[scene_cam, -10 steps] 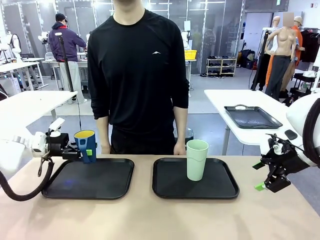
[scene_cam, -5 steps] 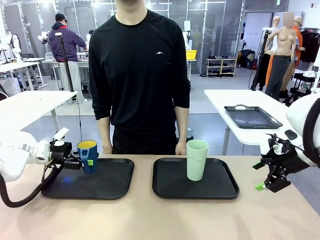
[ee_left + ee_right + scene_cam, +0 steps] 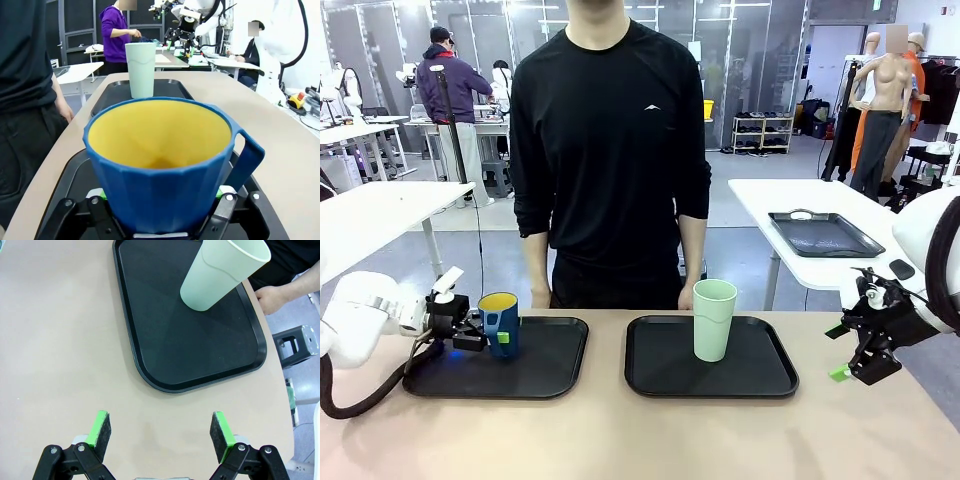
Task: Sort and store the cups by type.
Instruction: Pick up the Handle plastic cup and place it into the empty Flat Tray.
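Change since earlier: left gripper (image 3: 492,337) is coming down with the blue cup (image 3: 500,323); the cup is now sitting lower, at the left tray (image 3: 535,375), where a second ago it was hanging above that tray. Person (image 3: 610,150) is shifting slightly toward picture right. Right arm and mint tumbler (image 3: 713,319) are not moving.
Left gripper: fingers are clamping the blue cup from both sides, green pads (image 3: 223,190) pressing its lower wall in the left wrist view.
Blue cup: upright, yellow inside (image 3: 159,134) facing up, handle (image 3: 245,160) sticking out to picture right in the wrist view. Cup is sitting near the middle of the left tray; cannot tell if its base is touching the tray.
Right gripper: (image 3: 162,435) jaws are standing wide apart, holding nothing, hovering over bare tabletop (image 3: 60,350) just beside the right tray's (image 3: 150,335) near edge; in the front view it is hanging off the table's right end (image 3: 855,362).
Mint tumbler: standing upright on the right tray (image 3: 660,375), near its centre, well apart from both grippers.
Person: standing at the far side, hand (image 3: 272,299) resting by the table edge near the right tray.
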Tool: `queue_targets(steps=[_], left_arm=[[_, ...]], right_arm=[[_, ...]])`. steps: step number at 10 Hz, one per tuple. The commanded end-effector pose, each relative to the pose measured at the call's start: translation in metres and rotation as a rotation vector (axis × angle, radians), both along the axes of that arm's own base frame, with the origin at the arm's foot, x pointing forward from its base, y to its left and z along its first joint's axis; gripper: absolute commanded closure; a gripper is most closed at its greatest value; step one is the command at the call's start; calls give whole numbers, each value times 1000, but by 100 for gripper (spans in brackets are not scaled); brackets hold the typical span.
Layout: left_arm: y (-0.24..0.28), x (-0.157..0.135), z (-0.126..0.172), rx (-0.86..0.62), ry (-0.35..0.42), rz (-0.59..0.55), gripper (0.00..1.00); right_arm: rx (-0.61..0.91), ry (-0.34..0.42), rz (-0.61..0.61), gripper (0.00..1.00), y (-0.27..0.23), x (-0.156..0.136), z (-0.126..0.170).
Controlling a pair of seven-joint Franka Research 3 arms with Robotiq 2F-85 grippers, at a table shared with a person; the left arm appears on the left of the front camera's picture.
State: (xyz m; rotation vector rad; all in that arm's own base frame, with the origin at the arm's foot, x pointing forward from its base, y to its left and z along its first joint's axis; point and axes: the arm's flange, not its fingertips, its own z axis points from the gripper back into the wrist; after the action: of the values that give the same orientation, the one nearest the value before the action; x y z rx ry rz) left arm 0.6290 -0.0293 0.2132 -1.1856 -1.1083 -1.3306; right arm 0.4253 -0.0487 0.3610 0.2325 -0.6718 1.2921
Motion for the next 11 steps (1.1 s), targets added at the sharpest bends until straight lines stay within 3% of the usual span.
queue_targets(steps=[1,8,10,11], left_arm=[[1,10,-9,-38,-29,-42,30],[1,19,-30,11,-16,-25,30],[1,20,-33,34,-13,-20,22],[1,20,-34,42,-10,-16,12]], right_arm=[[-3,4,5,0,0,1,1],[-3,4,5,0,0,1,1],[-3,4,5,0,0,1,1],[-3,4,5,0,0,1,1]])
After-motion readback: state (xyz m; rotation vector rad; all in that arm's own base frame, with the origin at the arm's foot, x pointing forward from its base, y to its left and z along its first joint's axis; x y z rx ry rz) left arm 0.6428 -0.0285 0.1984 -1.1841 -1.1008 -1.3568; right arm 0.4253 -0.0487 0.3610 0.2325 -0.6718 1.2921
